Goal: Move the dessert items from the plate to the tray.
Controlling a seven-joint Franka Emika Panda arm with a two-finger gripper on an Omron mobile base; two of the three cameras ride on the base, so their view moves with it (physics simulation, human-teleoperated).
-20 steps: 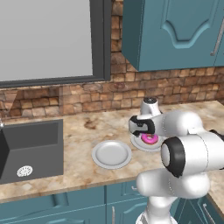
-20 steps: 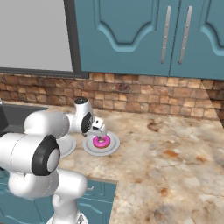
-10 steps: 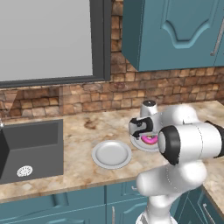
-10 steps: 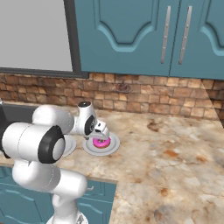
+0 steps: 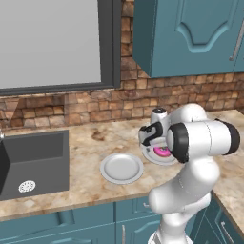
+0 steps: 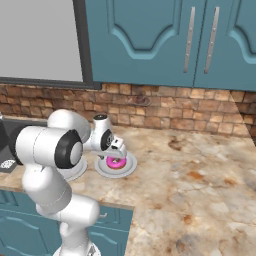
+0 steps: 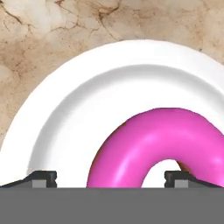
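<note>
The doughnut [image 7: 162,146], a small ring with bright pink icing, lies on a round pale plate [image 7: 87,100] on the marbled worktop [image 6: 200,190], near the front edge and just right of a second, bare plate [image 5: 121,167]. In the left base view the doughnut [image 5: 162,151] shows as a pink patch below the hand; in the right base view it [image 6: 117,163] sits in the middle of its plate [image 6: 129,169], with the hand hanging close over it.

The gripper [image 7: 111,177] points down at the doughnut, and its fingers [image 7: 43,178] stand spread wide. One tip rises over bare plate to the left of the ring, the other [image 7: 178,177] at the ring's hole, so that the near left part of the ring lies between them. Whether either tip touches the icing cannot be told.

A dark sink [image 5: 33,162] is set into the worktop well to the left, below a window. Teal cupboards [image 6: 165,40] hang above the brick back wall [image 6: 175,110].
</note>
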